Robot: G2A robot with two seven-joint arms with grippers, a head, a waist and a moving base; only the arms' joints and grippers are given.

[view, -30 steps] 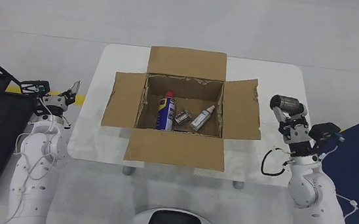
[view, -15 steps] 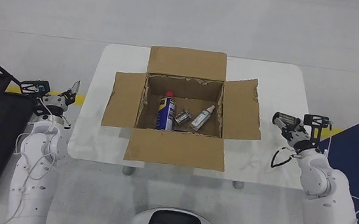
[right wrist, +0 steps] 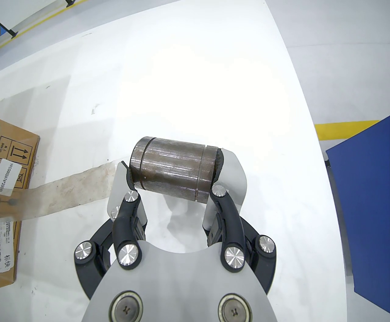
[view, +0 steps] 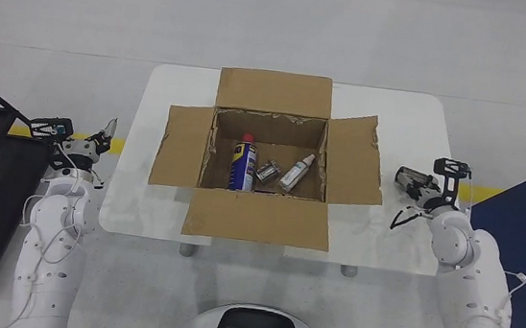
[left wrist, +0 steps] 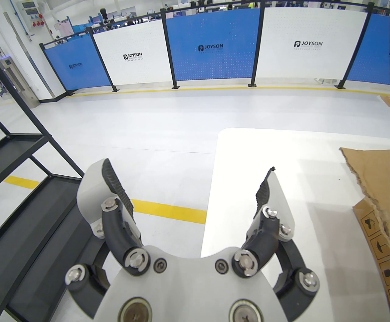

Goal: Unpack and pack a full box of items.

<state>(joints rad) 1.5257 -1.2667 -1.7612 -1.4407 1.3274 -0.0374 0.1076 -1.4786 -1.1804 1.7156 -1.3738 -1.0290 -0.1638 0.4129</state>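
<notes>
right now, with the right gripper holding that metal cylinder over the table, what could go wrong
1. The right gripper pinches the metal cylinder end to end, out near its fingertips; the smooth metal might slip out.
2. Set down on its side on the table, the cylinder could roll toward the nearby edge.

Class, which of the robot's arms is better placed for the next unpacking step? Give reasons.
Right, likely: the right gripper holds the metal cylinder over the table beside the box, ready to set down. The left gripper is open and empty.
</notes>
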